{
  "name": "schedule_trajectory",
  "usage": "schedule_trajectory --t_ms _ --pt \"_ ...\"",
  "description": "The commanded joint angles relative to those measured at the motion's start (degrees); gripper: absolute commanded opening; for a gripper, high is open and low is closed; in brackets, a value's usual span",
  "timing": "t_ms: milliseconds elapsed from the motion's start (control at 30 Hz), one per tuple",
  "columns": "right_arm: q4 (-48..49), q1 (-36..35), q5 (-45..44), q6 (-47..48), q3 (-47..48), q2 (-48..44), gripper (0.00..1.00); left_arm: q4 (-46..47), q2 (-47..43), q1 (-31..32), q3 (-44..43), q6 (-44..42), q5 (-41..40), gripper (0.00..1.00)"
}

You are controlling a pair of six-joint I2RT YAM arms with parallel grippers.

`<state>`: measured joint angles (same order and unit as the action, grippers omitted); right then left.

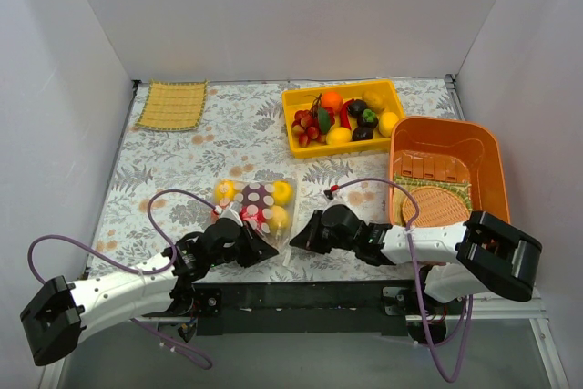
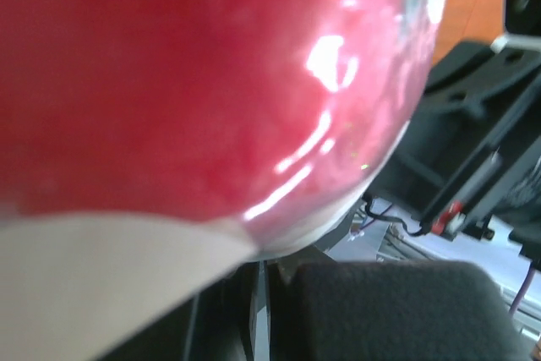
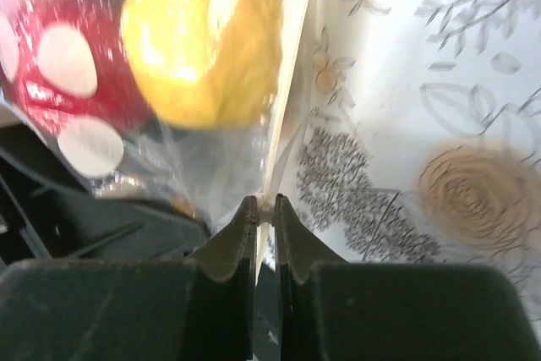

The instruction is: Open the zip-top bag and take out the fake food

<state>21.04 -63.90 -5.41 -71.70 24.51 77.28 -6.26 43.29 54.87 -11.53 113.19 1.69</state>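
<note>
One clear, crinkly zip-top bag (image 1: 257, 210) printed with whitish round spots. It lies flat on the leaf-patterned tablecloth (image 1: 164, 170) at the near middle of the table, just ahead of the left arm.

Contents: several pieces of glossy plastic fake food (image 1: 282, 192), yellow and red, all inside the bag. None is out yet.

Right gripper (image 3: 265, 205): black, two-fingered, jaws closed on a thin pale strip at the bag's right-hand border. The strip runs straight on from the fingertips, away from the wrist. The bag's body and a yellow fruit (image 3: 203, 40) sit to the left of that line.

Left gripper (image 1: 265, 250): closed, set against the bag's near right corner. Whether it has film pinched cannot be told, since a red fruit (image 2: 211, 82) pressed close fills its wrist view.

Governing relation: the bag sits just beyond the left gripper and to the left of the right one, the left arm clearly nearer. Its near end narrows toward the gap between the grippers. Judged from this, the opening pull would run sideways, right arm rightward and left arm holding or drawing leftward.

Surroundings:
- Yellow plastic tray (image 1: 293, 96) of loose fruit, well beyond the bag.
- Orange plastic tub (image 1: 492, 148), far right.
- Woven yellow mat (image 1: 171, 105), far left corner.
</note>
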Motion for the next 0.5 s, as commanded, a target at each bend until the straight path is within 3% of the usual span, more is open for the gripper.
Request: schedule_trajectory --t_ms 0,467 --pt "-1.96 4.38 -2.59 4.55 3.86 -1.69 0.04 -4.01 -2.24 0.32 -0.07 -1.57 4.9 0.0" --pt "-16.72 16.87 -7.51 19.66 19.67 -5.03 0.04 -14.65 -8.22 0.32 -8.85 -1.92 5.86 0.0"
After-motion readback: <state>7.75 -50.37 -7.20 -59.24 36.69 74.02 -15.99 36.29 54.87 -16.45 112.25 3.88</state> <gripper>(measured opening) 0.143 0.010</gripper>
